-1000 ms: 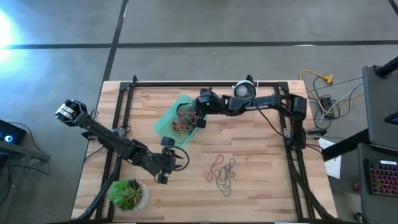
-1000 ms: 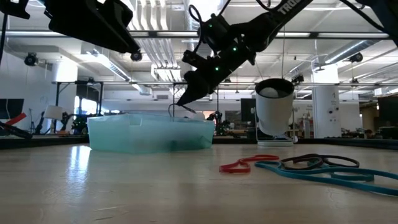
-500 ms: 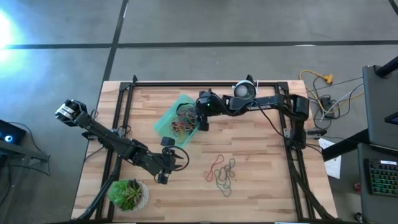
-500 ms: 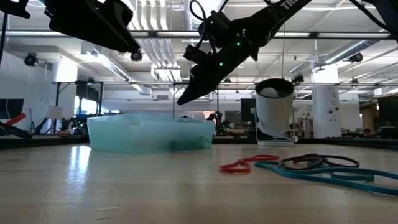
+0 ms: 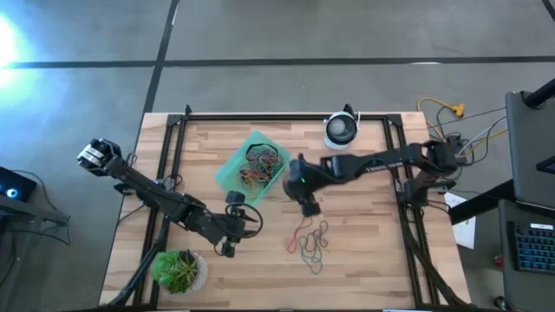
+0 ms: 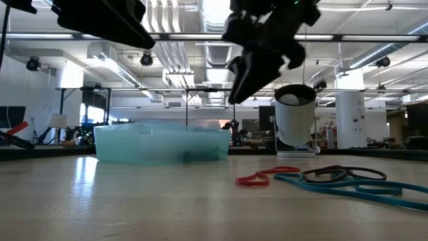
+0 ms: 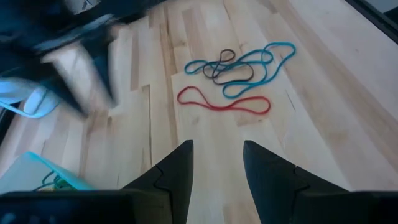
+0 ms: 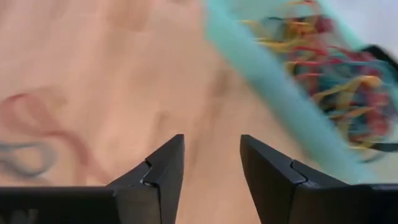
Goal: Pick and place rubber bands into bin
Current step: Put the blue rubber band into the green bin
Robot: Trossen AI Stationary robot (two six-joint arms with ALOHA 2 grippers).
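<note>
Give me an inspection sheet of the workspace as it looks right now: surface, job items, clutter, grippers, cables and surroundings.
Surface: wooden table inside a black frame, bare between items.
Job's things: teal bin holds a tangle of rubber bands; loose rubber bands, one red, others teal and dark, lie on the wood toward the front.
Clutter: potted plant at the front left corner; white-and-black round device at the back edge.
Grippers: right gripper open and empty, between the bin and the loose bands; left gripper open and empty, beside the plant.
Cables: yellow cables off the table, to the right.
Surroundings: concrete floor; a workshop room in the low view; no person seen.
</note>
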